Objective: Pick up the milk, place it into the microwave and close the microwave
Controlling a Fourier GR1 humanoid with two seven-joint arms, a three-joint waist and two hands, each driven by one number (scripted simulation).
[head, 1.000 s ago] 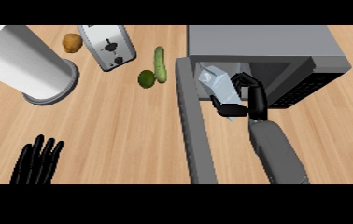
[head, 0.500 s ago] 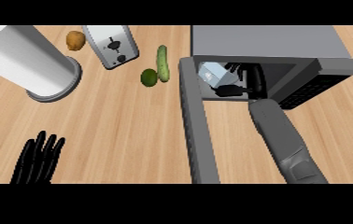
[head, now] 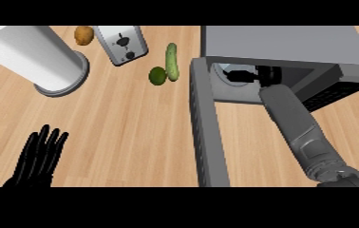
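Nearest us, our left hand (head: 38, 158) rests at the lower left of the counter (head: 133, 127), fingers straight and spread, holding nothing. The open microwave door (head: 207, 127) runs as a long grey slab from the near edge up toward the oven, with our right forearm just beside it on the right.

Farther in, our right hand (head: 247, 75) is inside the microwave (head: 280, 44) cavity. The milk (head: 226, 71) seems to be there too, a pale shape at the hand's left, but the cavity is dark and we cannot tell whether the fingers are round it or off it.

We judge the placing step to be in hand, close to done. Next, the hand has to let go if it has not, then draw straight back out between the cavity's left wall and its right side without catching the carton. Only then can the door be swung shut.

Room to withdraw is narrow: the door edge is close on the left of the arm. To the door's left the counter is bare wood for a wide stretch. Beyond it, well apart from the arm, lie a cucumber (head: 172, 61) touching a lime (head: 157, 75), a toaster (head: 123, 44), a potato (head: 84, 34) and a canister (head: 42, 61).
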